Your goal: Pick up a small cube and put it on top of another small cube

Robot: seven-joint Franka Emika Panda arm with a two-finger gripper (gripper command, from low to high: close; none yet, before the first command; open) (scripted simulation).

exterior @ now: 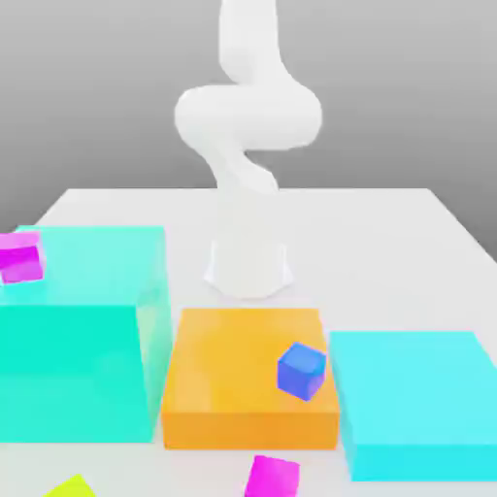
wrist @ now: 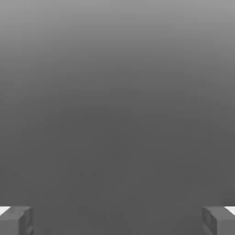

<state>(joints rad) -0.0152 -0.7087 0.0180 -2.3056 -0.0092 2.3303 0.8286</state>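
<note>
A small blue cube point(exterior: 302, 371) rests on the flat orange block point(exterior: 228, 383), near the side toward the exterior view's right. A small magenta cube point(exterior: 21, 258) sits on top of the tall teal block point(exterior: 82, 335) at the exterior view's left. Another magenta cube point(exterior: 272, 477) lies on the table in front of the orange block. A yellow-green cube point(exterior: 70, 487) shows at the bottom edge. In the hand view my gripper point(wrist: 117, 222) is open, its grey fingertips point(wrist: 16, 220) far apart with nothing between them, facing plain grey background.
The white arm point(exterior: 248, 116) rises from its base point(exterior: 248, 267) behind the orange block and leaves the picture at the top. A low cyan block point(exterior: 422, 398) lies at the exterior view's right. The three blocks stand side by side on the white table point(exterior: 388, 233).
</note>
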